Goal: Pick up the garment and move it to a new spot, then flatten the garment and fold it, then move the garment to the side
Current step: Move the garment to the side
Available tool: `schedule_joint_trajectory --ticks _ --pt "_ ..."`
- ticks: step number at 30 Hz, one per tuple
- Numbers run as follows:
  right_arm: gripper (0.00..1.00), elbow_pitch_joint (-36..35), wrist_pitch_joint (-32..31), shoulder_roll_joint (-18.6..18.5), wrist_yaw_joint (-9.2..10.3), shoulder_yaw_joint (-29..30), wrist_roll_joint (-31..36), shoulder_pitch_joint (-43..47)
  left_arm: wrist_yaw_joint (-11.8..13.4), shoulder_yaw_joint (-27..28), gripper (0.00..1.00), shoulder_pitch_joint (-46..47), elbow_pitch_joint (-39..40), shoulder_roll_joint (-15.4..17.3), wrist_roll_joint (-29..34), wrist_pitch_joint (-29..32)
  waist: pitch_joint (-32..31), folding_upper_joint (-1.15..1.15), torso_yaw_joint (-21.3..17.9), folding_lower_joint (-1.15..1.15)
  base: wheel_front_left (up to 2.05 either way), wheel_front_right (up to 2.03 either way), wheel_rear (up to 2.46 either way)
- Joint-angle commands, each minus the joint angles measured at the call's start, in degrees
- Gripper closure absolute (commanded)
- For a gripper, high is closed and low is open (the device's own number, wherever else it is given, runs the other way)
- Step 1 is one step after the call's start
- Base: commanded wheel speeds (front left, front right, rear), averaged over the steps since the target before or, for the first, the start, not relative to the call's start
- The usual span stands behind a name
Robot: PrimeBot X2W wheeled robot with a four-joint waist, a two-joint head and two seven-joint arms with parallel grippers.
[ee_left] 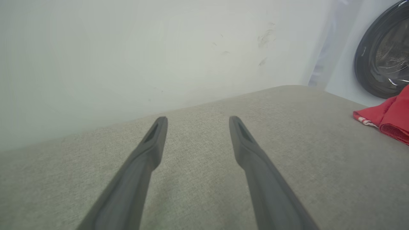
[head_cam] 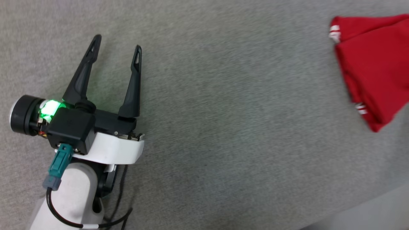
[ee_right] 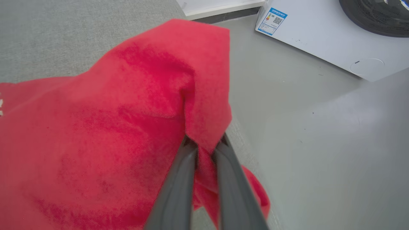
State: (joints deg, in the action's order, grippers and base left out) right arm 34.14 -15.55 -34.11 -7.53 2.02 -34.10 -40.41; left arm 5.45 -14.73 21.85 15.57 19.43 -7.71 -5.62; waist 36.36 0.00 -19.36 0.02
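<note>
Closest in the right wrist view, the right gripper [ee_right: 207, 140] has its two dark fingers drawn nearly together, pinching a raised fold of the garment [ee_right: 111, 127]. The red cloth peaks above the fingertips and drapes away to that view's left over the grey woven surface [ee_right: 64, 38], with a smaller flap hanging below the fingers. In the head view the left gripper [head_cam: 117, 42] sits at the lower left with its fingers spread wide and nothing between them, pointing up the picture over bare grey weave. The garment lies well apart from it at the head view's upper right edge, folded in layers, with white striped sleeve ends showing on its left side. In the left wrist view the garment [ee_left: 389, 118] shows at the right edge, far off to the side of the spread fingers. Beyond the surface are a pale floor [ee_right: 319, 143] and a white washing machine [ee_right: 319, 38] with a dark round door.
</note>
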Motion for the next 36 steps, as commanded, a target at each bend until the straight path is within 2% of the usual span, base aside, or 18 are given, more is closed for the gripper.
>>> schedule_joint_trajectory --ticks 1,7,8,9,10,11,15,21,28,36 --pt "1.0 0.99 0.58 -0.5 0.09 1.6 0.64 -0.98 -0.35 -0.31 0.0 1.13 0.47 0.1 0.29 0.23 2.64 0.0 1.96 -0.02 0.0 0.0 0.0" --pt "1.0 5.08 2.25 1.27 0.08 7.5 3.85 -2.19 -0.15 -0.6 0.0 1.84 0.06 0.13 0.3 -0.34 3.92 0.0 3.44 -0.02 0.0 0.0 0.0" --pt "0.6 5.88 2.7 1.5 0.08 8.26 4.43 -2.17 -0.15 -0.67 0.0 1.84 -0.05 0.06 0.17 -0.5 3.87 0.0 3.66 -0.02 0.0 0.0 0.0" --pt "0.6 5.88 2.7 1.5 0.08 8.26 4.43 -2.17 -0.15 -0.67 0.0 1.84 -0.05 0.06 0.17 -0.5 3.87 0.0 3.66 -0.02 0.0 0.0 0.0" --pt "0.08 6.49 3.51 1.73 0.08 9.07 5.21 -2.29 -0.13 -0.75 0.0 1.82 -0.18 -0.02 0.06 -0.61 3.77 0.0 3.87 -0.02 0.0 0.0 0.0" --pt "0.0 6.97 4.14 2.09 0.08 9.7 5.96 -2.5 -0.13 -0.8 0.0 1.81 -0.38 -0.07 -0.04 -0.74 3.63 0.0 4.07 -0.02 0.0 0.0 0.0" --pt "0.0 9.08 6.88 3.13 0.08 11.86 9.42 -2.82 0.04 -0.74 0.0 1.32 -1.13 -0.19 -0.52 -1.07 2.47 0.0 4.63 -0.02 0.0 0.0 0.0" --pt "0.0 9.48 14.57 3.82 0.08 17.3 17.72 -2.81 0.6 -0.66 0.0 -0.59 -2.85 -0.71 -1.54 -2.21 -1.31 0.0 5.08 -0.02 0.0 0.0 0.0" --pt "0.0 3.19 20.22 9.63 0.08 19.72 24.14 2.67 1.18 -1.2 0.0 -4.31 -7.07 -2.81 -4.08 -4.31 -9.74 0.0 6.21 -0.02 0.0 0.0 0.0" --pt "0.0 -8.1 20.88 18.53 0.08 16.53 25.1 14.42 2.41 -0.61 0.0 -9.9 -13.37 -4.86 -7.29 -6.53 -18.17 0.0 8.64 -0.02 0.0 0.0 0.0"
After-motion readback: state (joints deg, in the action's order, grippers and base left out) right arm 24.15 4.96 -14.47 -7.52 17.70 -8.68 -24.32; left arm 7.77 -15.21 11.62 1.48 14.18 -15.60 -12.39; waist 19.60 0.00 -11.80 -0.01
